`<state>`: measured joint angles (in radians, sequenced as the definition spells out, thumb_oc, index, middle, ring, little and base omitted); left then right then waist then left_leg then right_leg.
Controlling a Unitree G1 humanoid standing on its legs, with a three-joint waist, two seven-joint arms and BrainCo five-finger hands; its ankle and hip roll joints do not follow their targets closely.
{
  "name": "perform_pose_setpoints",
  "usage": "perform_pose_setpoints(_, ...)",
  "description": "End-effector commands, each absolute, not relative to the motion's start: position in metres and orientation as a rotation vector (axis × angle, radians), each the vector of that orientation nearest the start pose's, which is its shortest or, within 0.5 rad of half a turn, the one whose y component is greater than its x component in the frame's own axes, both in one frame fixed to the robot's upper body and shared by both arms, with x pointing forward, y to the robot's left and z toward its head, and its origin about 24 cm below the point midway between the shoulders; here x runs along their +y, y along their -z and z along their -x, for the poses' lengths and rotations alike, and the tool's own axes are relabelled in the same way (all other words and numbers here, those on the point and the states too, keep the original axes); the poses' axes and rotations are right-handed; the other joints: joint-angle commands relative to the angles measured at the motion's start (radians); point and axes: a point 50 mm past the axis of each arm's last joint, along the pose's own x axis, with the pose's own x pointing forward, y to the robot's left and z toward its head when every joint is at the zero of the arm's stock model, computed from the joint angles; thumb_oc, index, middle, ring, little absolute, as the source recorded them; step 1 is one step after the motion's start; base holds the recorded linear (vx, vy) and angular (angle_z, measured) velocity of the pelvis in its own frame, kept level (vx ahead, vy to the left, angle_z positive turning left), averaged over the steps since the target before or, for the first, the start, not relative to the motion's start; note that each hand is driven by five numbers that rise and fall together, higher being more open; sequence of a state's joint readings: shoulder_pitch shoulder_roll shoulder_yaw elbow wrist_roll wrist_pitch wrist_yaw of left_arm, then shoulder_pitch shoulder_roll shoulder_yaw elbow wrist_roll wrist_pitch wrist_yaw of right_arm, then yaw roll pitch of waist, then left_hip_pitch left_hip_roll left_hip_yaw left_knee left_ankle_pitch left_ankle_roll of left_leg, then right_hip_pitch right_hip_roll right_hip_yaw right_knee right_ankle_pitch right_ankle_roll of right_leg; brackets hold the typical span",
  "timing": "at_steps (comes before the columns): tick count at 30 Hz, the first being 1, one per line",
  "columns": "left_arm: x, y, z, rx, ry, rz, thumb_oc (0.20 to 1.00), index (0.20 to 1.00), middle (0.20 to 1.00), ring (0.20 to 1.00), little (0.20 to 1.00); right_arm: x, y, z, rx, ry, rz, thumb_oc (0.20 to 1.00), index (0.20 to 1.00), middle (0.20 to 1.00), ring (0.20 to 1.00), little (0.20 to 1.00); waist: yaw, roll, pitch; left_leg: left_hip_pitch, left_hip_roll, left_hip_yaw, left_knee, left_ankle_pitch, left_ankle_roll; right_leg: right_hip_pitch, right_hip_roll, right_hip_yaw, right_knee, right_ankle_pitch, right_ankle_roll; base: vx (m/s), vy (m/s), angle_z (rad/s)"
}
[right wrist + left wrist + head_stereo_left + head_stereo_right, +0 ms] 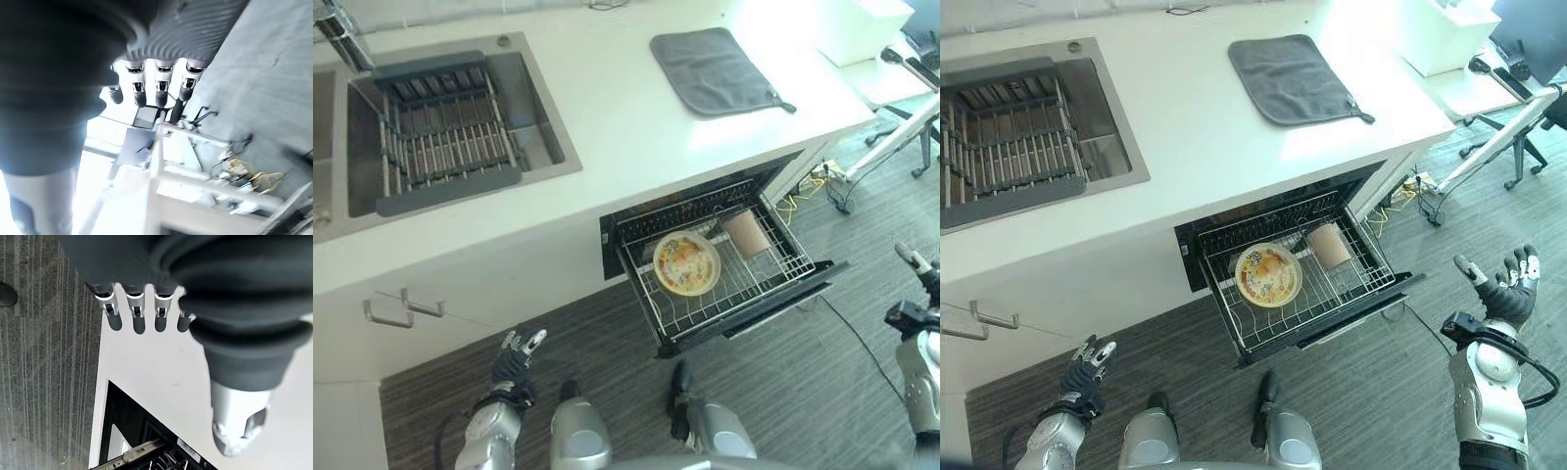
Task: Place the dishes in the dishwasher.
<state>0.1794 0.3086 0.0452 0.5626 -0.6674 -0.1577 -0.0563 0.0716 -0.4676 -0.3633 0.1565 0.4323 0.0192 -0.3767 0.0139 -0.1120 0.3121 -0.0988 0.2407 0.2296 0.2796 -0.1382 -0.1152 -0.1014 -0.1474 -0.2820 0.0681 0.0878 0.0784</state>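
Under the white counter the dishwasher drawer [783, 286] stands pulled out, its wire rack [1332, 294] exposed. A round yellow patterned plate [686, 262] lies flat in the rack, and a tan cup [746, 233] lies on its side beside it toward the right. My left hand [516, 354] hangs low at the lower left over the floor, fingers straight and holding nothing. My right hand [1506, 287] is raised at the far right beyond the drawer, fingers spread and empty. Both hands are well away from the rack.
A steel sink [538, 113] with a dark drying rack [445, 132] is set in the counter at the left. A grey mat [715, 70] lies on the counter [607, 127] at the right. Cabinet handles [403, 308] show at the lower left. An office chair base [1513, 147] and cables lie on the floor at the right.
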Motion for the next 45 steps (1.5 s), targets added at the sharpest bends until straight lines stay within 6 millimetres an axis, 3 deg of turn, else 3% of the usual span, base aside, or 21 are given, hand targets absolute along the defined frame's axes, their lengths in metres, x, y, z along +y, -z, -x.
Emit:
perform_pose_setpoints(1, 0.282, 0.072, -0.15, 0.443, -0.334, 0.245, 1.0, 1.0, 1.0, 1.0, 1.0, -0.355, -0.073, -0.206, -0.027, 0.734, 0.02, 1.0, 1.0, 1.0, 1.0, 1.0, 0.009, 0.014, 0.02, -0.004, 0.024, 0.001, -0.017, 0.062, 0.003, 0.089, -0.08, 0.008, 0.077, -0.132, 0.067, 0.13, -0.071, 0.01)
perform_pose_setpoints(4, 0.281, 0.076, -0.145, 0.467, -0.321, 0.234, 1.0, 1.0, 1.0, 1.0, 1.0, -0.359, -0.049, -0.196, 0.008, 0.763, -0.051, 1.0, 1.0, 1.0, 1.0, 1.0, 0.013, 0.032, 0.01, 0.009, 0.019, 0.0, -0.023, 0.067, 0.003, 0.105, -0.082, 0.001, 0.075, -0.137, 0.066, 0.07, -0.033, 0.03)
perform_pose_setpoints(7, 0.285, 0.077, -0.146, 0.48, -0.301, 0.208, 1.0, 1.0, 1.0, 1.0, 1.0, -0.367, -0.011, -0.184, 0.109, 0.77, -0.303, 1.0, 1.0, 1.0, 1.0, 1.0, 0.024, 0.051, 0.017, -0.011, 0.017, -0.015, 0.016, 0.06, -0.004, 0.105, -0.09, -0.015, 0.109, -0.157, 0.058, 0.03, -0.054, 0.04)
perform_pose_setpoints(11, 0.289, 0.074, -0.149, 0.488, -0.283, 0.182, 1.0, 1.0, 1.0, 1.0, 1.0, -0.374, 0.011, -0.174, 0.155, 0.849, -0.482, 1.0, 1.0, 1.0, 1.0, 1.0, 0.032, 0.064, 0.031, -0.057, 0.021, -0.035, 0.095, 0.034, -0.009, 0.075, -0.105, -0.024, 0.183, -0.18, 0.048, -0.01, -0.055, 0.26)
perform_pose_setpoints(12, 0.288, 0.074, -0.151, 0.483, -0.28, 0.181, 1.0, 1.0, 1.0, 1.0, 1.0, -0.372, 0.016, -0.174, 0.155, 0.843, -0.538, 0.853, 0.853, 0.853, 0.853, 0.853, 0.031, 0.07, 0.038, -0.072, 0.026, -0.04, 0.124, 0.024, -0.007, 0.052, -0.112, -0.019, 0.225, -0.19, 0.042, -0.03, -0.011, 0.11)
perform_pose_setpoints(13, 0.288, 0.074, -0.151, 0.482, -0.279, 0.181, 1.0, 1.0, 1.0, 1.0, 1.0, -0.371, 0.017, -0.174, 0.154, 0.842, -0.549, 0.57, 0.57, 0.57, 0.57, 0.57, 0.03, 0.071, 0.039, -0.077, 0.026, -0.042, 0.131, 0.021, -0.006, 0.046, -0.114, -0.017, 0.236, -0.194, 0.04, -0.04, 0.001, 0.08)
perform_pose_setpoints(14, 0.286, 0.073, -0.153, 0.477, -0.276, 0.179, 1.0, 1.0, 1.0, 1.0, 1.0, -0.368, 0.022, -0.175, 0.136, 0.843, -0.628, 0.2, 0.2, 0.2, 0.2, 0.2, 0.029, 0.075, 0.044, -0.097, 0.027, -0.05, 0.163, 0.007, -0.002, 0.02, -0.122, -0.007, 0.279, -0.208, 0.034, -0.05, 0.006, 0.05)
perform_pose_setpoints(19, 0.281, 0.072, -0.162, 0.452, -0.258, 0.171, 1.0, 1.0, 1.0, 1.0, 1.0, -0.348, 0.041, -0.187, 0.114, 0.713, -0.874, 0.2, 0.2, 0.2, 0.2, 0.2, 0.023, 0.094, 0.067, -0.186, 0.028, -0.081, 0.27, -0.041, 0.004, -0.113, -0.175, 0.021, 0.442, -0.243, 0.026, -0.06, 0.012, 0.07)
perform_pose_setpoints(32, 0.28, 0.064, -0.176, 0.397, -0.218, 0.193, 1.0, 1.0, 1.0, 1.0, 1.0, -0.32, 0.06, -0.209, 0.016, 0.573, -1.469, 0.2, 0.2, 0.2, 0.2, 0.2, 0.044, 0.137, 0.085, -0.318, 0.031, -0.11, 0.365, -0.085, 0.001, -0.322, -0.244, 0.066, 0.623, -0.277, 0.051, -0.04, 0.013, 0.03)
perform_pose_setpoints(38, 0.275, 0.058, -0.186, 0.385, -0.176, 0.194, 1.0, 1.0, 1.0, 1.0, 1.0, -0.324, 0.054, -0.223, 0.109, 0.542, -1.439, 0.2, 0.2, 0.2, 0.2, 0.2, 0.06, 0.163, 0.086, -0.363, 0.023, -0.126, 0.406, -0.11, -0.003, -0.39, -0.274, 0.084, 0.699, -0.302, 0.06, -0.01, 0.001, 0.1)
perform_pose_setpoints(45, 0.273, 0.051, -0.192, 0.387, -0.139, 0.191, 1.0, 1.0, 1.0, 1.0, 1.0, -0.345, 0.018, -0.254, 0.094, 0.476, -1.298, 0.2, 0.2, 0.2, 0.2, 0.2, 0.088, 0.19, 0.092, -0.373, 0.009, -0.132, 0.379, -0.099, -0.006, -0.419, -0.289, 0.09, 0.701, -0.302, 0.068, 0.0, -0.001, 0.08)
